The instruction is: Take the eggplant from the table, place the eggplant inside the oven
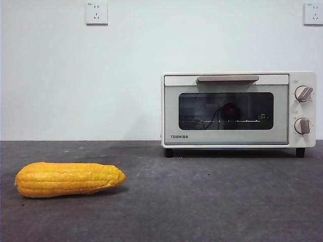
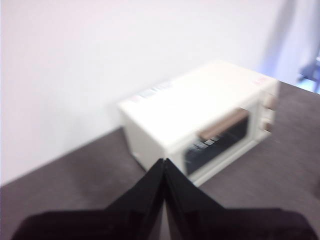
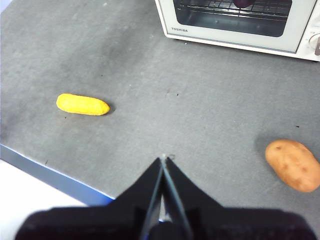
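Note:
The cream-white oven (image 1: 226,139) stands at the back right of the dark grey table (image 1: 202,201) with its glass door closed. Behind the glass, on the wire rack, lies a dark purple rounded shape, the eggplant (image 3: 243,2), dimly visible in the front view too (image 1: 230,110). My left gripper (image 2: 164,162) hangs shut and empty, high up and off to one side of the oven (image 2: 165,105). Shut with nothing in it, my right gripper (image 3: 163,159) hovers over the table's near edge, well away from the oven (image 3: 235,37). Neither arm shows in the front view.
A yellow corn cob (image 1: 69,179) lies at the front left of the table, also in the right wrist view (image 3: 82,104). A brown potato (image 3: 292,165) rests on the table near the right gripper. The table's blue front edge (image 3: 50,172) runs close by.

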You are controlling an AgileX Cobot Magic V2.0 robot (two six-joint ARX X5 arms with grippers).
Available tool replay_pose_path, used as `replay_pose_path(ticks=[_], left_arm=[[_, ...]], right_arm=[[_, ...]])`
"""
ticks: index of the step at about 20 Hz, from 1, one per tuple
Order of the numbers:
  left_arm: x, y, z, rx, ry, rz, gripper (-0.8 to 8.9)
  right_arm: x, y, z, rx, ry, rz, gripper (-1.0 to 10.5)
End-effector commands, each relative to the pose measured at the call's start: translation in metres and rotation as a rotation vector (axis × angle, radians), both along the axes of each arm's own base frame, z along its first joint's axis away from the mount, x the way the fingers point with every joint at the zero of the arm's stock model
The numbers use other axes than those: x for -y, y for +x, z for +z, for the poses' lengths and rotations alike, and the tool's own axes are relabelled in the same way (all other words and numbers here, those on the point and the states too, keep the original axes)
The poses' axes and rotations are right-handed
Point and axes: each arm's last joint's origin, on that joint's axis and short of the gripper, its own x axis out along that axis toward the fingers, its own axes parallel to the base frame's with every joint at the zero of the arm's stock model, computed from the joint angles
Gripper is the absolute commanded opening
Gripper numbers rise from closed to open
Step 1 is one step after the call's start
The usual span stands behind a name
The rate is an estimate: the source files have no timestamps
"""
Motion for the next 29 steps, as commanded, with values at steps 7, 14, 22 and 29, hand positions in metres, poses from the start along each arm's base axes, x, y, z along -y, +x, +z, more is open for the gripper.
replay_pose_path(ticks=[7, 14, 22, 29], left_arm=[[-0.075, -0.047, 0.024, 0.187, 0.019, 0.341, -0.04], [-0.09, -0.104, -0.001, 0.33, 0.104, 0.425, -0.04], [-0.093, -0.09, -0.132, 0.283, -0.016, 0.484, -0.04], [-0.093, -0.08, -0.227, 0.133, -0.128, 0.506, -0.04]], right_arm=[[-0.001, 0.008, -0.002, -0.042, -0.018, -0.001, 0.0], [-0.005, 0.026, -0.006, -0.102, -0.036, -0.005, 0.0], [-0.014, 0.068, -0.017, -0.235, -0.065, -0.005, 0.0], [-0.024, 0.113, -0.037, -0.384, -0.098, -0.004, 0.0]])
